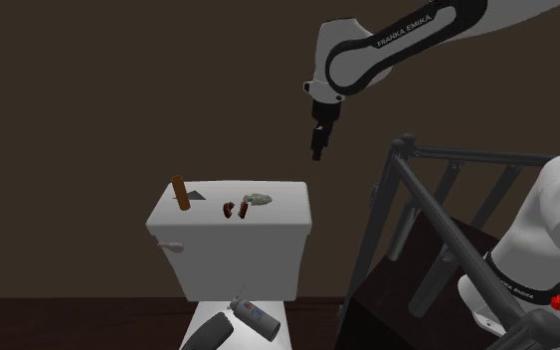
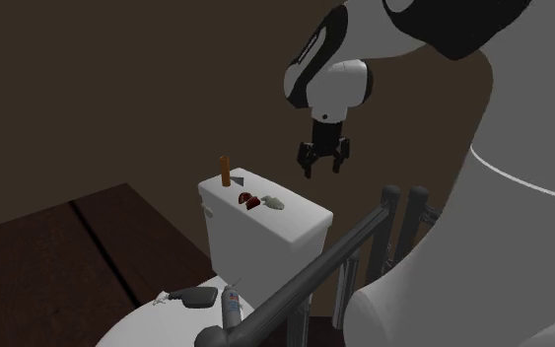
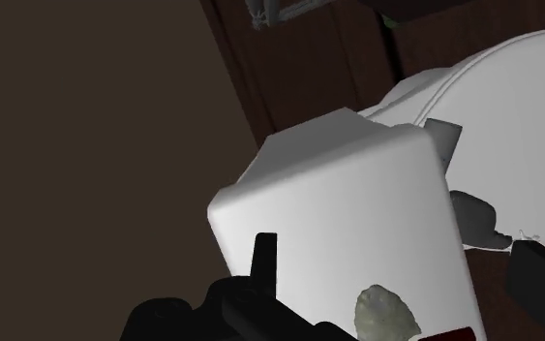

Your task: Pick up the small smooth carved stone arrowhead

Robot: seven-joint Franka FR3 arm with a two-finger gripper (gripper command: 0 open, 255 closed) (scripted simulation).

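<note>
We read one marking: "FRANKA EMIKA", in white letters along the dark band of the arm (image 1: 407, 38), seen in the shoulder view.

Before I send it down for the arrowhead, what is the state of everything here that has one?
gripper: open, empty, in the air above the tank.
stone arrowhead: lying flat on the tank's lid, not held.
brown cylinder: standing on end on the tank's lid.
dark red pieces: lying beside the arrowhead.
spray can: seems to lie on its side on the toilet's cover.
toilet tank: lid on.
</note>
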